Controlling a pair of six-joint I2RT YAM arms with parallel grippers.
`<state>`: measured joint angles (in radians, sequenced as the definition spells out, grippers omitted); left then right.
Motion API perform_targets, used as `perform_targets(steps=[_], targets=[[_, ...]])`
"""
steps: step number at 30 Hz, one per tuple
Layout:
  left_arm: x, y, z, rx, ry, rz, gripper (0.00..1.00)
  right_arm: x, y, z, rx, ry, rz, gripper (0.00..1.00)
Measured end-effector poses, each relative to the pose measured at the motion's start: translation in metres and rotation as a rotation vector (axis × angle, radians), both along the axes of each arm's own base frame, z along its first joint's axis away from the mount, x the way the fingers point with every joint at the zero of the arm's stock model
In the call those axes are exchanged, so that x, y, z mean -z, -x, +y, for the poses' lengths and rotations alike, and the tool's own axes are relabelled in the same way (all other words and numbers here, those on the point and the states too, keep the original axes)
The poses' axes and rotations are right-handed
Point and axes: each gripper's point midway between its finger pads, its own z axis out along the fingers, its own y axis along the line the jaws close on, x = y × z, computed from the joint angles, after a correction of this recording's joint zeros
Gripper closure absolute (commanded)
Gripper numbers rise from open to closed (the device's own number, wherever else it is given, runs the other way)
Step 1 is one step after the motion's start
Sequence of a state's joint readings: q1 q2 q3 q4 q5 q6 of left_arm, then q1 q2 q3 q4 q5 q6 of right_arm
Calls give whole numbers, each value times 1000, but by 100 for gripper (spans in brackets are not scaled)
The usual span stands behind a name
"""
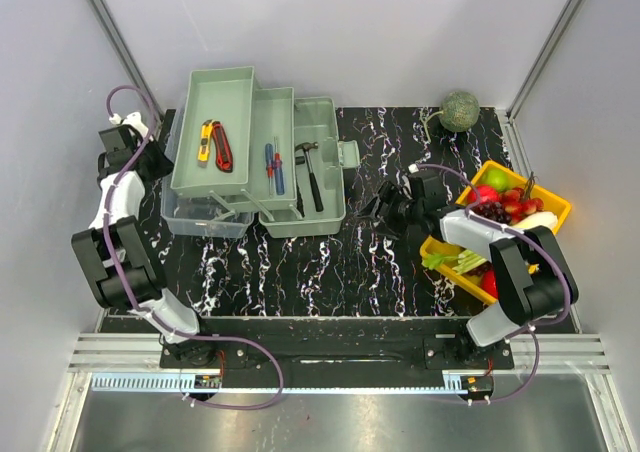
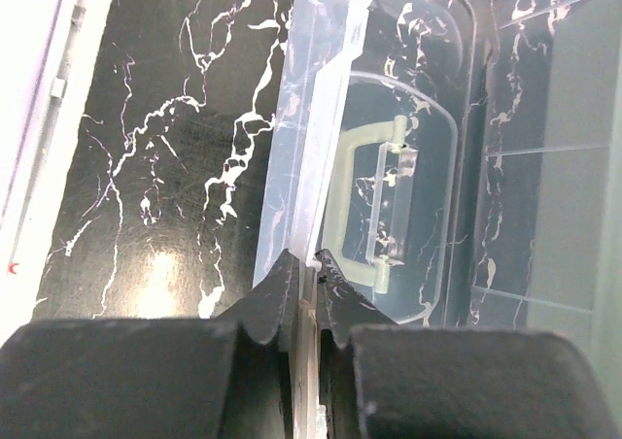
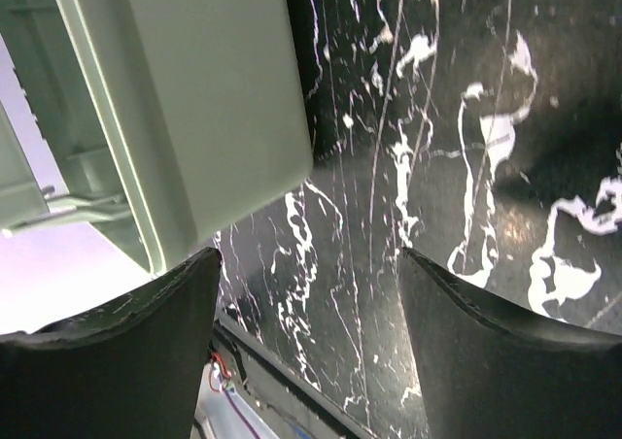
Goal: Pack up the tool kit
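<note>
Left wrist view: the left hand (image 2: 303, 266) is pinched tight on the edge of the clear lid (image 2: 321, 99). The right hand (image 3: 309, 256) gapes wide, empty, just beside the unfolded toolbox (image 1: 335, 197) on the worktop (image 1: 330, 262).

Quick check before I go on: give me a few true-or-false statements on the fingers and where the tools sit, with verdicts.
1. The left fingers are shut on the clear lid's edge. True.
2. The hammer is not yet packed. False: it lies inside the toolbox.
3. The right fingers are open, holding nothing. True.
4. The screwdrivers share a tray with the yellow knife. False: the knife's tray holds the red utility knife; the screwdrivers lie in the next tray.
</note>
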<state>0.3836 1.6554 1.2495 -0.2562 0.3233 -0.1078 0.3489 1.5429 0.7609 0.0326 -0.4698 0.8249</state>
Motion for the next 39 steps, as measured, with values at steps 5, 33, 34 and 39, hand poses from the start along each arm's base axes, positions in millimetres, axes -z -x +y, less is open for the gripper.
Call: perform_targets(steps=[5,33,34,39], targets=[[-30,6,-8,-1,-49,-47,100,-5,-28,4,35,47,-39,22],[-151,28,-108,129,-585,-260,100,37,-7,44,5,380,9,28],[-154,29,-113,140,-603,-264,100,38,-5,46,1,381,12,28],[-164,32,-133,171,-688,-276,100,41,1,50,-8,394,29,29]])
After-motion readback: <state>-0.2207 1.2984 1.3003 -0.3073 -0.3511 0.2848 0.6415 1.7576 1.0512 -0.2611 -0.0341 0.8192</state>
